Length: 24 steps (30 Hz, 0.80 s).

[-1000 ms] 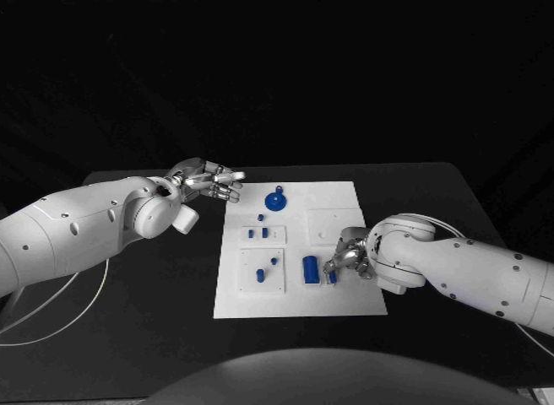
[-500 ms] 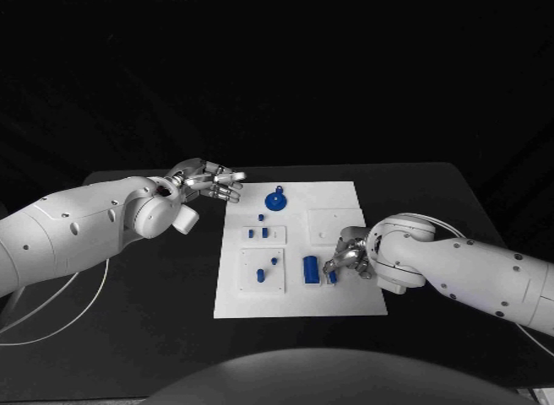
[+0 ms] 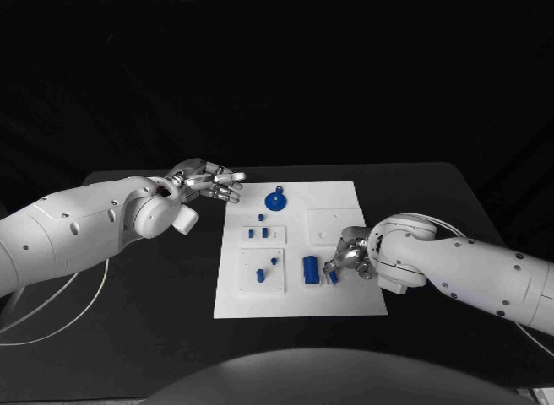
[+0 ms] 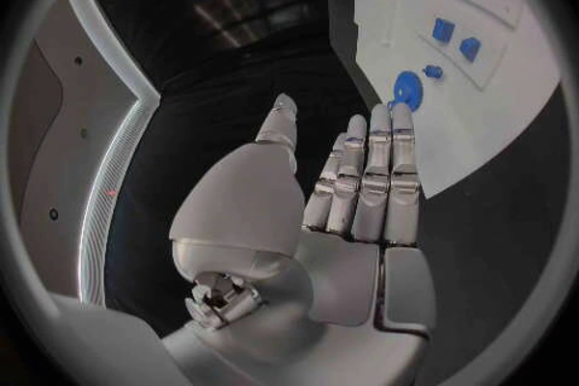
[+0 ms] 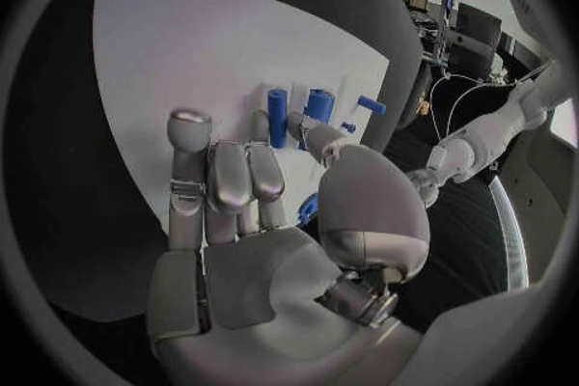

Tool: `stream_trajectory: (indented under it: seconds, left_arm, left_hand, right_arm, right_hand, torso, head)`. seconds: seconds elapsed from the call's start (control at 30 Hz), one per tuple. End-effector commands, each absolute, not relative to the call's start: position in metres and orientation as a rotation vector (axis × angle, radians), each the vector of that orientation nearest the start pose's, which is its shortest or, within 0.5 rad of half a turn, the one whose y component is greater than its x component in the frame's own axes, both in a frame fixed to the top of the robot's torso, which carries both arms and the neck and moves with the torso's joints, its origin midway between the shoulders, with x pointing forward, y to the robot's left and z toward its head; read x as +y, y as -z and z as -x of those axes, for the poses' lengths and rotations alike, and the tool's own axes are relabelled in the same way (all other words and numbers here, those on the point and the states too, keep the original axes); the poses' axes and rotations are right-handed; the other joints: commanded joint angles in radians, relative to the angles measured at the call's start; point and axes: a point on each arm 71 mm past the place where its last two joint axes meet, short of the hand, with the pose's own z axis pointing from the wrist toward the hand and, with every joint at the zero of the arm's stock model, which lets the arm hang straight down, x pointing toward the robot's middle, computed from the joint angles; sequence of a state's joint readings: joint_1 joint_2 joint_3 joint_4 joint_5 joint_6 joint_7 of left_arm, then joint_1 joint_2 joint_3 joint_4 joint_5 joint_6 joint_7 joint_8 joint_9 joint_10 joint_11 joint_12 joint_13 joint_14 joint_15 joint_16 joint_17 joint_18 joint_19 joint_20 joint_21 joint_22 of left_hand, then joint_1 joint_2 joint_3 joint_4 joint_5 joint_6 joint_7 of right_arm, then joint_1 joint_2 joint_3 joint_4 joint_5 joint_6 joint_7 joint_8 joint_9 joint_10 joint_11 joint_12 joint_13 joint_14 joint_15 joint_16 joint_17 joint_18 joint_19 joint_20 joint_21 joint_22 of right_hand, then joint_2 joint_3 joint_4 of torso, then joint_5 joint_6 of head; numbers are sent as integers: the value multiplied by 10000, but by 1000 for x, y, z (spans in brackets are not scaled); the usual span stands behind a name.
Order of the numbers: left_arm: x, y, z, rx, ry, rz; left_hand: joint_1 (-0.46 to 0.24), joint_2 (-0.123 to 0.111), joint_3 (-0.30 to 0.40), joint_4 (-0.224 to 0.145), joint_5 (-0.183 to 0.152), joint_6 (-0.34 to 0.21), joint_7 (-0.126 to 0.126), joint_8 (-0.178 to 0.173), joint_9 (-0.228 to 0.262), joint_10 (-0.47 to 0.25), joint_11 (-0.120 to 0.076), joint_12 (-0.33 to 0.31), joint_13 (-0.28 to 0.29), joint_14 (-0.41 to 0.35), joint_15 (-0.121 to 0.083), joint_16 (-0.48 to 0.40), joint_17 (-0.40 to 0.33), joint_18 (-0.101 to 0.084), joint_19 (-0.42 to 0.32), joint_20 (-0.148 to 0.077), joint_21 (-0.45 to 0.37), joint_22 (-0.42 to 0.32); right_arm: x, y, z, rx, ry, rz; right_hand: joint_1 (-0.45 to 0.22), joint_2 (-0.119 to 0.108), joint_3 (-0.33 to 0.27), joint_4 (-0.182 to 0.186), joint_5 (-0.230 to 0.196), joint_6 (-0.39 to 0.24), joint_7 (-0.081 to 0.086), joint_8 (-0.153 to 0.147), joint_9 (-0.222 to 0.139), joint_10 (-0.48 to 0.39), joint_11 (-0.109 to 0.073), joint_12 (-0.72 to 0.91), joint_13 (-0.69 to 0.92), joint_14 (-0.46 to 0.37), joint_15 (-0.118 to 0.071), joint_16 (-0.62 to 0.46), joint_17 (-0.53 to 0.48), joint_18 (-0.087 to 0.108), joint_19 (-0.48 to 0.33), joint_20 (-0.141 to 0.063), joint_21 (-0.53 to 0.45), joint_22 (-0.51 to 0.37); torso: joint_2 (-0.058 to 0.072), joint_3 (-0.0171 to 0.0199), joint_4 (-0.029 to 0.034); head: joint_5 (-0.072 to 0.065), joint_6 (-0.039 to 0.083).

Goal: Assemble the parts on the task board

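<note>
The white task board [image 3: 350, 207] lies mid-table. On it are a round blue part with a handle [image 3: 277, 201] [image 4: 406, 89], several small blue parts [image 3: 263, 232] [image 4: 443, 29], and a large blue cylinder [image 3: 310, 269] [image 5: 318, 104]. My right hand [image 3: 351, 252] [image 5: 260, 212] sits low over the board's right side, just beside the cylinder. Its fingers are curled, and a small blue part [image 3: 332, 276] [image 5: 309, 207] shows between thumb and fingers. My left hand [image 3: 209, 184] [image 4: 350, 193] hovers off the board's far left corner, fingers straight, thumb apart, holding nothing.
Two raised white plates [image 3: 261, 269] on the board's left half carry small blue parts. A thin blue peg [image 5: 278, 104] stands next to the cylinder. Black table [image 3: 143, 287] surrounds the board; a white cable [image 3: 58, 304] trails under my left arm.
</note>
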<state>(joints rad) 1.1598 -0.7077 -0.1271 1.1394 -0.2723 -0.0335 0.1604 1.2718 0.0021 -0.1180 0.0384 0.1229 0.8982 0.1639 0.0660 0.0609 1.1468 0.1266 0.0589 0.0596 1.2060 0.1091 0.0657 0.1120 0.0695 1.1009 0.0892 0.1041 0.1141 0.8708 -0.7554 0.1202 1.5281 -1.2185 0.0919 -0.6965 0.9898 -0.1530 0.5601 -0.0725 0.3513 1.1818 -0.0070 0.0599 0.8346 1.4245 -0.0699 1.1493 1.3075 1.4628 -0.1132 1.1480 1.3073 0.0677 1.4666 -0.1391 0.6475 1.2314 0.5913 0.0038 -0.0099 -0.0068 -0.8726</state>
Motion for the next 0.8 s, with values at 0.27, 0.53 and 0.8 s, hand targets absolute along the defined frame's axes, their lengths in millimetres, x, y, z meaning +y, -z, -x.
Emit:
stream_trajectory:
  seconds: [0.27, 0.53, 0.8]
  left_arm:
    - [241, 264, -522, 18889, 12529, 9581]
    - [241, 265, -522, 18903, 12505, 9584]
    - [241, 265, -522, 18925, 12508, 9584]
  left_hand:
    - [-75, -29, 1, 63, -14, -73, -3, -43, -14, -64, 24, 29, 17, -1, -23, -14, 14, -73, 3, 24, 67, -11]
    - [-75, -29, 1, 63, -14, -73, -3, -43, -14, -64, 24, 29, 17, -1, -23, -14, 14, -73, 3, 24, 67, -11]
    - [-75, -29, 1, 63, -14, -73, -3, -43, -14, -64, 24, 29, 17, -1, -23, -14, 14, -73, 3, 24, 67, -11]
  right_arm:
    - [-187, 322, -417, 24819, -2462, -2926]
    - [-187, 322, -417, 24822, -2490, -3010]
    - [-188, 321, -417, 24761, -2517, -3097]
  right_hand:
    - [-56, -202, -158, 555, -963, 130, -6, 43, -96, -10, -53, -51, 204, 158, -42, -75, 119, -16, 471, -4, -68, -36]
    - [115, -395, -604, 1587, -2843, 206, 42, 46, -98, -3, -13, -79, 164, 156, -15, -111, 94, 8, 471, 21, -91, -73]
    - [200, -471, -744, 1876, -2925, 215, 53, 48, -89, -3, -4, -86, 151, 154, -16, -141, 73, 16, 470, 23, -93, -97]
  torso:
    - [-1, -2, 4]
    - [0, -3, 4]
    - [3, 2, -3]
  head:
    - [13, 0]
    - [17, 0]
    - [27, 0]
